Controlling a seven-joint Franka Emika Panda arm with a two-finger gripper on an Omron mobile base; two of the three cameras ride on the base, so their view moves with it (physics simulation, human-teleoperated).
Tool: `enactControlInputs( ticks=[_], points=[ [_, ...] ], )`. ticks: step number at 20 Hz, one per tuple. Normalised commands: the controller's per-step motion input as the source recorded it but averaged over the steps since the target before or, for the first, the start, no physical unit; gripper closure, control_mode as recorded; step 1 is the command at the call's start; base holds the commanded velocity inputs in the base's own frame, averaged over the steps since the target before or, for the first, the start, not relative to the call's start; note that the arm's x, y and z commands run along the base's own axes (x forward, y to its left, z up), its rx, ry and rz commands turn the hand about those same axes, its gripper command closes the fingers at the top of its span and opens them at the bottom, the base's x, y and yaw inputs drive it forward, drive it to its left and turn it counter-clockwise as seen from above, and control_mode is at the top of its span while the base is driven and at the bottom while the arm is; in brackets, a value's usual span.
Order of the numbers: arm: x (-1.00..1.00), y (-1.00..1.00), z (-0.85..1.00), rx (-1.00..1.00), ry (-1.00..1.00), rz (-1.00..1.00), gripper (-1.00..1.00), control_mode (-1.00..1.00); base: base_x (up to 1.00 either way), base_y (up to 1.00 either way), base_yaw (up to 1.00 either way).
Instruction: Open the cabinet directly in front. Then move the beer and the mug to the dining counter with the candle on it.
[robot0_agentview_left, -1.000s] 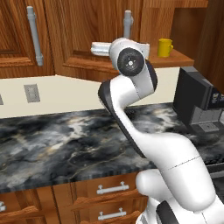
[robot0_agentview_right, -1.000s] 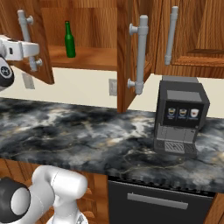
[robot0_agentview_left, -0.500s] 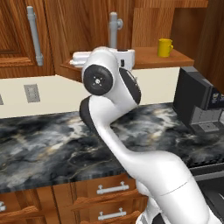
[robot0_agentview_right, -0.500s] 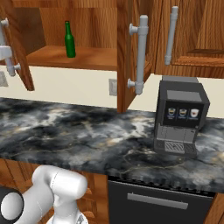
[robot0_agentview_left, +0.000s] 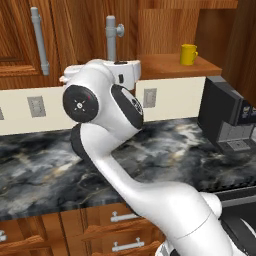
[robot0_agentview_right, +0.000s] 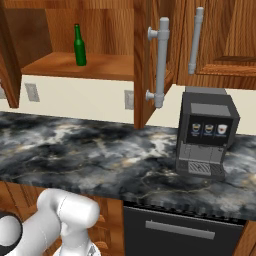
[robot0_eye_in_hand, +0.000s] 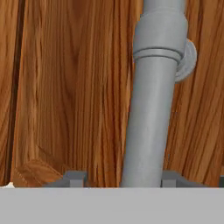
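Hand view: handle (robot0_eye_in_hand: 151, 109) between pincer (robot0_eye_in_hand: 120, 178) (close).

The arm (robot0_agentview_left: 150, 200) is glossy white with smooth rounded links, black bands at the joints and a round dark grey cap (robot0_agentview_left: 80, 103) bearing small marks.

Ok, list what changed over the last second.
The arm swung left, pulling the left door wider open by its handle. The gripper now straddles the handle with a gap on one side, apparently letting go. The beer and mug stayed on the shelf; the right door stayed open.
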Motion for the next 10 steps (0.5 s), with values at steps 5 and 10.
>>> enactControlInputs(
  ticks=[5, 10],
  points=[
    [-0.77, 0.11, -0.12, -0.06, -0.03, 0.02, -1.00, -1.00, 0.00, 0.00, 0.00],
    [-0.92, -0.07, -0.11, -0.01, -0.03, 0.02, -1.00, -1.00, 0.00, 0.00, 0.00]
  ],
)
